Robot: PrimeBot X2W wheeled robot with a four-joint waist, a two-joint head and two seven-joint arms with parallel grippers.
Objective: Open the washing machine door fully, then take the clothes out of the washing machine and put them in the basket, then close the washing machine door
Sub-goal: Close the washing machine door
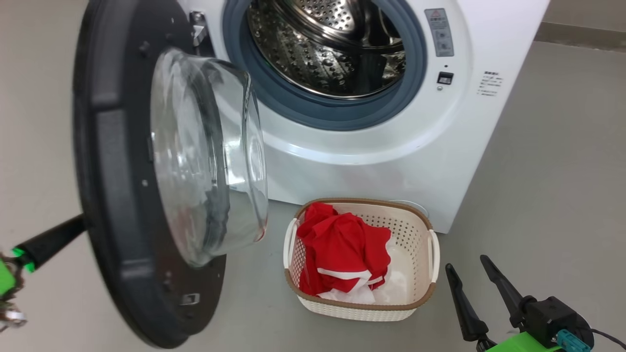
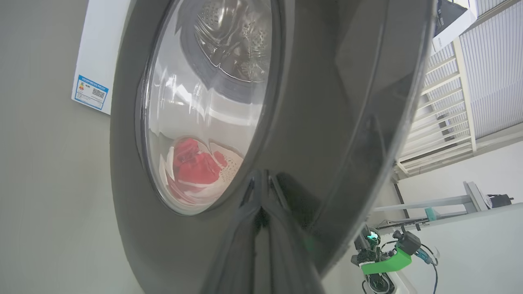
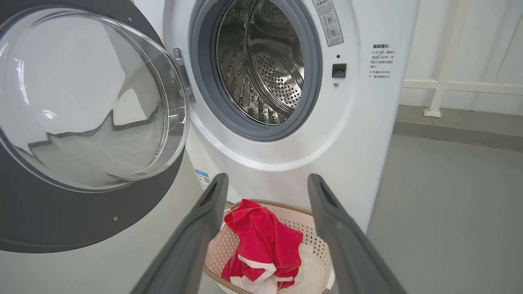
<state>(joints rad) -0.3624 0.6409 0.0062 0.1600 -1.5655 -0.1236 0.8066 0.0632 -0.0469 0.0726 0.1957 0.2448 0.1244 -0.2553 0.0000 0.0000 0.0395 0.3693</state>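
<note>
Grey smooth floor [image 1: 538, 195]. Washing machine door [image 1: 107, 146] open: glossy black rim, bulging clear glass. Red white-striped clothes [image 1: 342, 249] crumpled in cream perforated basket [image 1: 408, 230] before the washing machine [image 1: 371, 166]. Left gripper [image 2: 260, 210] closed against door's outer face; right gripper [image 1: 465, 262] spread wide.

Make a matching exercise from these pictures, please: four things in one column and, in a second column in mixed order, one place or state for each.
Column one:
1. door
2. clothes
3. drum
4. right gripper

Column two:
a. shiny steel with small holes
b. fingers apart, holding nothing
c. swung open
d. lying in the basket

Pairs: 1-c, 2-d, 3-a, 4-b.
</note>
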